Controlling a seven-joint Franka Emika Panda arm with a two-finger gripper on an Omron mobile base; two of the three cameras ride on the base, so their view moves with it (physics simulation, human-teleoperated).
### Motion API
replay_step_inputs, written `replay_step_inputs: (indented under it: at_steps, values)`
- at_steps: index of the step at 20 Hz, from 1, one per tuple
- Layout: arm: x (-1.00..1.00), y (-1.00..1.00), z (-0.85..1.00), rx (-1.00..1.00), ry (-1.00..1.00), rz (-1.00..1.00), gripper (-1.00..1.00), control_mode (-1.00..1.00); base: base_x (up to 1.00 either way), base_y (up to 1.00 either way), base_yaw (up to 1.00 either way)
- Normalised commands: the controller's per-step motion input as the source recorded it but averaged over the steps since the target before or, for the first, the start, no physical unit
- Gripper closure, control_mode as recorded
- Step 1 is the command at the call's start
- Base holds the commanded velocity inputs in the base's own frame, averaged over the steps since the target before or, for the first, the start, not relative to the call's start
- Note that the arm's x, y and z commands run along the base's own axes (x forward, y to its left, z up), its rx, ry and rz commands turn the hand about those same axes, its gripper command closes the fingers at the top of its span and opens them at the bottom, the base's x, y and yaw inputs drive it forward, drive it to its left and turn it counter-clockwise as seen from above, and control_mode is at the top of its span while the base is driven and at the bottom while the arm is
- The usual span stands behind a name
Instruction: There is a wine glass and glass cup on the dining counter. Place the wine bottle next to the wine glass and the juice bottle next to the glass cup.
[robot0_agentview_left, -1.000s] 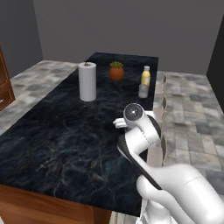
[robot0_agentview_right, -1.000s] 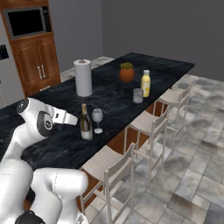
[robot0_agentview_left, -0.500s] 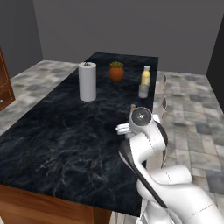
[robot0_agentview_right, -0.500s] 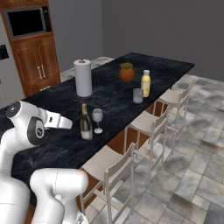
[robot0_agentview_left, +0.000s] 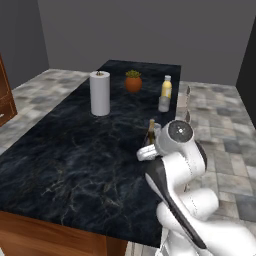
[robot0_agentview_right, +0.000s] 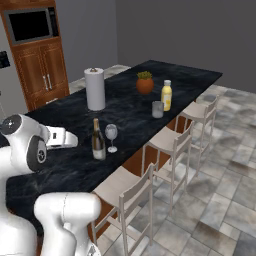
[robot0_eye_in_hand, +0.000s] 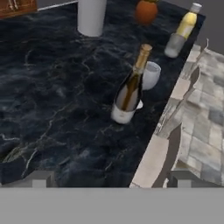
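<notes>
Rear flanks, hand-cam — shared dining counter (robot0_agentview_left: 75, 150)

white paper-towel roll (robot0_agentview_left: 100, 93) and potted plant (robot0_agentview_left: 133, 81) upright, apart; pale stools (robot0_agentview_right: 176, 145) alongside; wooden cabinet (robot0_agentview_right: 39, 55)

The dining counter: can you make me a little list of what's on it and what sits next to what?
surface: dining counter, black marbled stone
wine bottle: upright, beside the wine glass
juice bottle: upright, beside the glass cup
paper-towel roll: standing farther back
orange pot with plant: near the far end
pincer: open, holds nothing, looks at the wine bottle
stools: along the counter's side
</notes>
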Motion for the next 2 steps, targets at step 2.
replay_step_inputs:
  at_steps: [2]
  values:
    - [-0.38,0.0,0.13,0.03,0.09,0.31,-1.0,-1.0,0.0,0.0,0.0]
